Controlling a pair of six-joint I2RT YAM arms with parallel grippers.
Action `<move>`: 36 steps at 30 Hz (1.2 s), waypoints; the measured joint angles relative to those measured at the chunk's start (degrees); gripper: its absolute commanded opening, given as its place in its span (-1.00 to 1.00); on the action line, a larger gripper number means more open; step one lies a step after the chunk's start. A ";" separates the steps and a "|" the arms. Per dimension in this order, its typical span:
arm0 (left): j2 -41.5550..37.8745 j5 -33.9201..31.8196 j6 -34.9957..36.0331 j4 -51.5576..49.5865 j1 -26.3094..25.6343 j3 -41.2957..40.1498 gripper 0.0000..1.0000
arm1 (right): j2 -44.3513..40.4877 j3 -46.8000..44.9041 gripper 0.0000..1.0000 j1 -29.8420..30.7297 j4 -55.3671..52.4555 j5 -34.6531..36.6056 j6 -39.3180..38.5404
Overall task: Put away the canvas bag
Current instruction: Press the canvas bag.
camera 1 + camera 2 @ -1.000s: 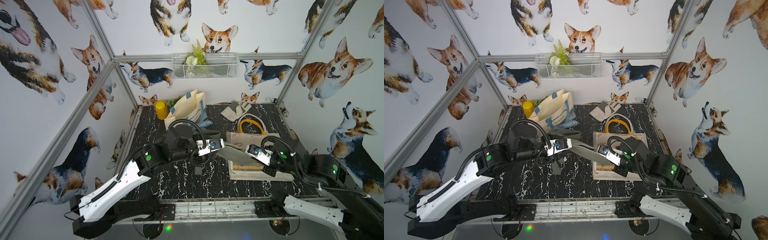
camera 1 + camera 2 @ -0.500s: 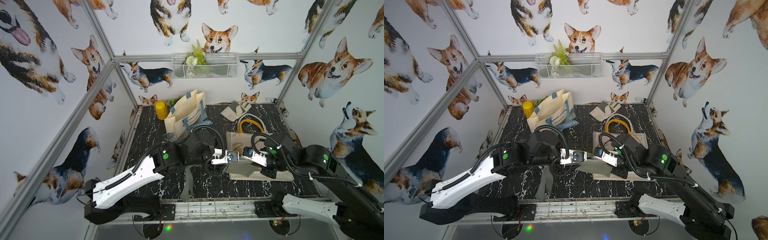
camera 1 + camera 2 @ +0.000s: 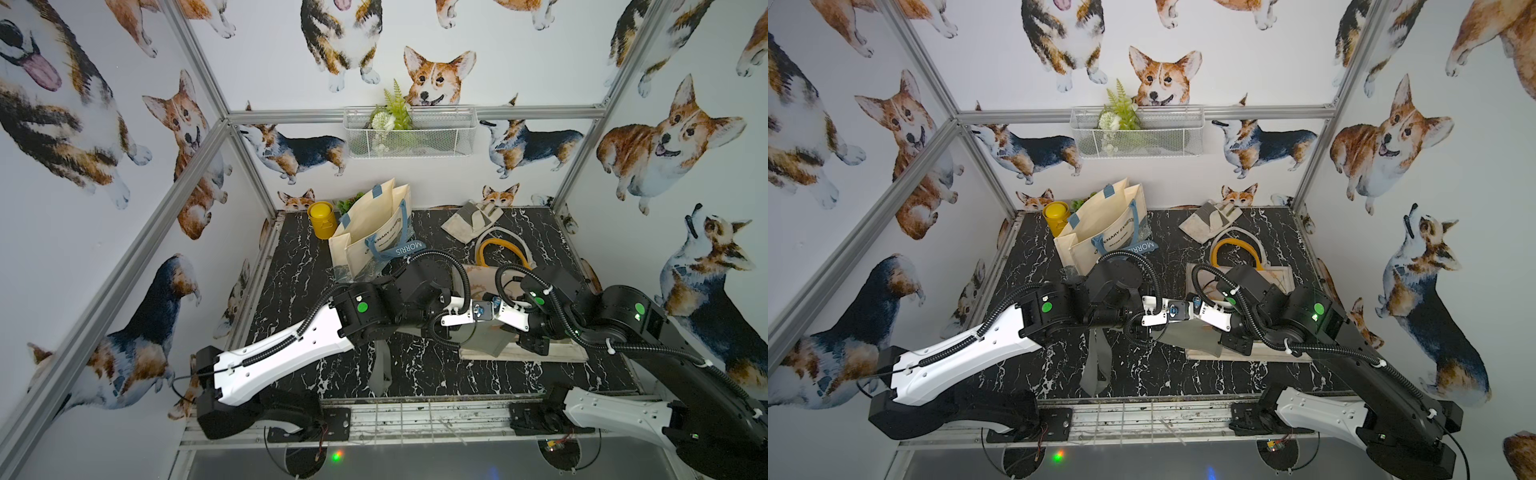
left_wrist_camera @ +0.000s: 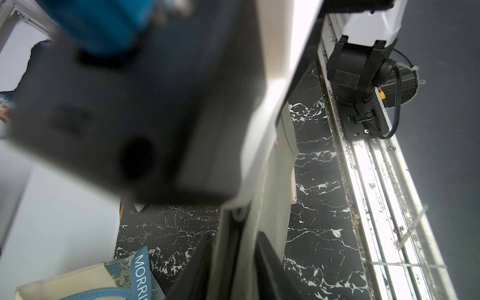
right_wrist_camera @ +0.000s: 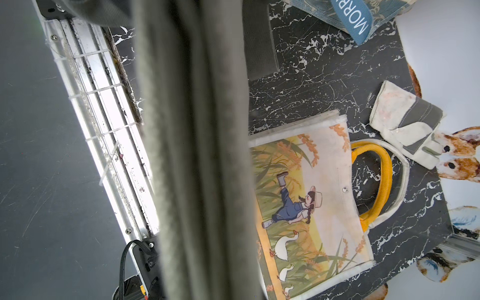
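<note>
The canvas bag is grey and hangs folded above the middle of the black marble table. One strap dangles to the tabletop. Both grippers meet at its top edge. In the left wrist view my left gripper is closing on the grey fabric, its dark fingers on either side. In both top views the left gripper is tip to tip with my right gripper. The bag hides the right jaws in the right wrist view.
An illustrated tote with yellow handles lies flat under the right arm. A cream bag with blue "MORRIS" straps stands at the back. Near it are a yellow jar and a folded cloth. A wire basket hangs on the back wall.
My left arm swung right and toward the front, coming up against the right gripper. Its jaws partly closed on the grey bag. The bag now hangs bunched rather than stretched.
</note>
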 measured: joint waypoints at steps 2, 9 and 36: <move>-1.46 0.96 -0.70 1.38 0.63 -1.73 -1.00 | -0.63 -0.81 -0.72 0.00 0.81 -0.35 0.04; -8.81 3.89 -2.99 5.49 4.70 -8.48 -1.00 | -7.72 -8.70 0.05 0.04 9.90 -5.01 1.75; -17.57 25.68 -18.14 22.32 18.16 -16.65 -1.00 | -23.54 -27.96 -1.00 0.04 41.42 -1.46 4.13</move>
